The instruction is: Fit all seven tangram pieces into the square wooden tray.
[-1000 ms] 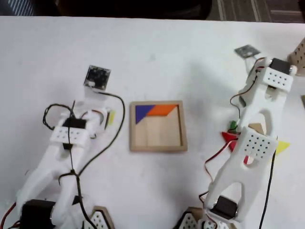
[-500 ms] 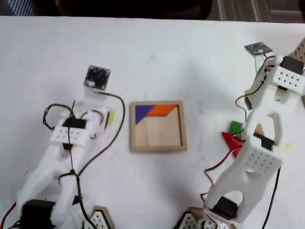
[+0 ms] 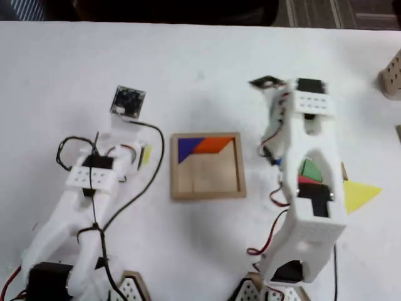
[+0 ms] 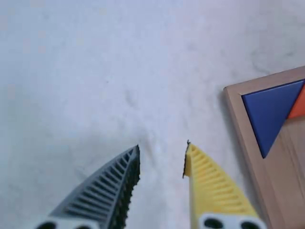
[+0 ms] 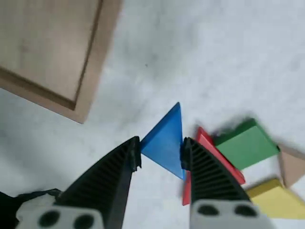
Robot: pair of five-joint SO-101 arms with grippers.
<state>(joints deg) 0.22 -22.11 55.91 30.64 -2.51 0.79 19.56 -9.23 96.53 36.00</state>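
The right tool [image 5: 161,145] is barely pinching the blue triangle [image 5: 165,137] at its tips, with the red piece [image 5: 209,143] crowding right beside it, so I'm betting it pops out before reaching the tray [image 5: 95,57].

Tangram set and rig: materials, finish
Tray [image 3: 207,195]: pale wood, matt, visible grain. Blue triangle [image 5: 164,138]: smooth, matt. Worktop [image 3: 200,69]: matt, faintly mottled. Left pincer [image 4: 162,152], right pincer [image 5: 160,148]: ribbed plastic fingers.

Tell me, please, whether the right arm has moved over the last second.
Yes. In the high view the right arm has swung toward the wooden tray, uncovering the yellow triangle, with the blue triangle between its fingers.
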